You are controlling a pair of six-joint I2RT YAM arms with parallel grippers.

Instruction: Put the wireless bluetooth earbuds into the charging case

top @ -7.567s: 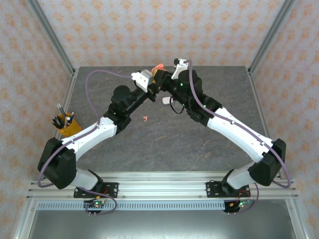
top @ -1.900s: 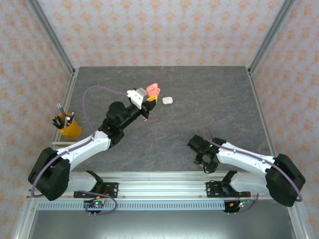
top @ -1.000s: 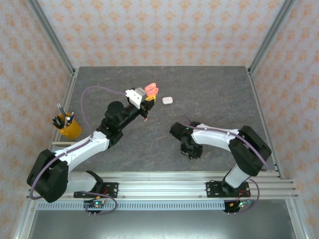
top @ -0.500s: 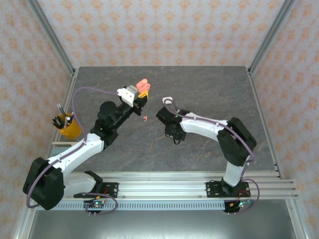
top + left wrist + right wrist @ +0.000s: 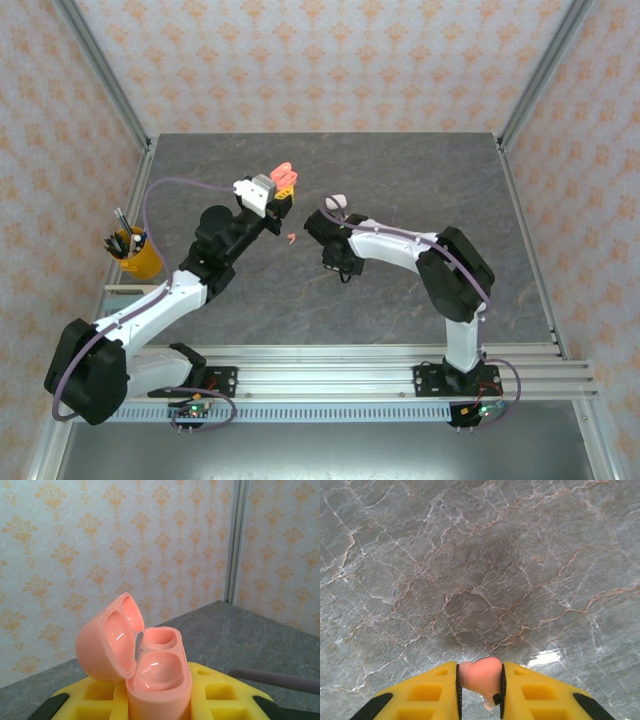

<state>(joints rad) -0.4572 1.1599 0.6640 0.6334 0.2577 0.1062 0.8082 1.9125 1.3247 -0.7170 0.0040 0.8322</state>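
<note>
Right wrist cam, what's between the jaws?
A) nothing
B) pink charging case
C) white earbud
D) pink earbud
D: in the right wrist view a pink earbud is pinched between the yellow jaws of the right gripper.

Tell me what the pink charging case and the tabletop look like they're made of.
The pink charging case is likely moulded plastic, glossy: bright highlights in its smooth cups. The tabletop looks like grey veined stone, possibly printed laminate; a glare patch suggests a semi-gloss finish.
</note>
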